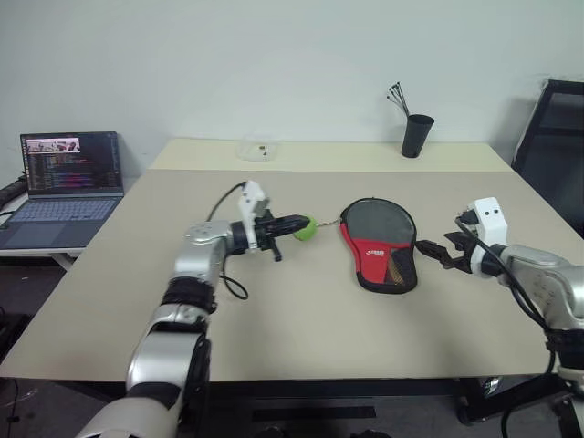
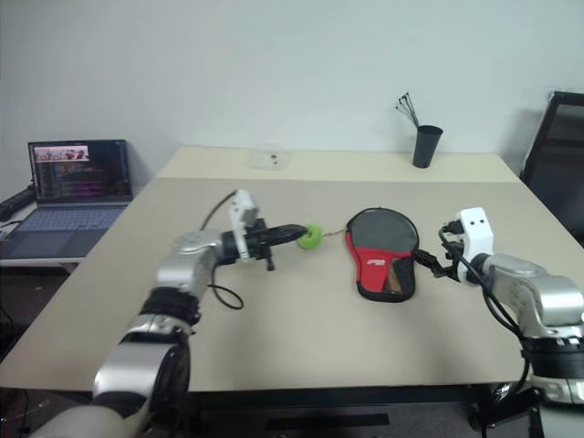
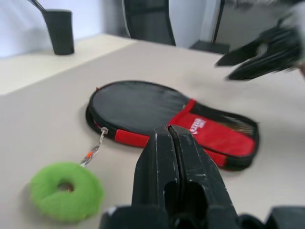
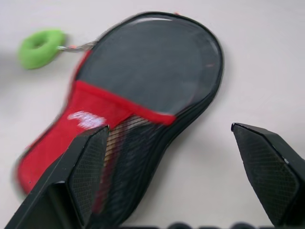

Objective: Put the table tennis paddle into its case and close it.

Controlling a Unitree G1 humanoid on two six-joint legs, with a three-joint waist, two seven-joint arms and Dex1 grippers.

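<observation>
— So where do things stand with the case (image 1: 379, 245)?

— It lies flat in the middle of the tabletop (image 1: 301, 347), round end away from us, red panel and mesh pocket at the narrow end nearer us. It looks closed all round its edge, though I can't follow the zip the whole way. I can't see the paddle lying anywhere loose, so my guess is it's inside; something light shows through the mesh, too faint to call.

— And the arms?

— The left end effector (image 1: 294, 223) has its fingers pressed together with nothing between them. It hovers level, tips right beside the green charm (image 1: 304, 228), not gripping it as far as I can tell. The right end effector (image 1: 432, 252) is spread wide and empty, just off the case's right side near the narrow end, not touching.

— What would you want done next?

— If the zip isn't fully home, I'd bring the right one down to pin the narrow end so the case can't skate across the smooth top. The left could then take the cord by the charm and pull along the seam, not upward, or the whole case lifts. Easy does it; the fabric is soft and will bunch.

— And the cup (image 1: 416, 135) at the back?

— Well clear of everything.
</observation>
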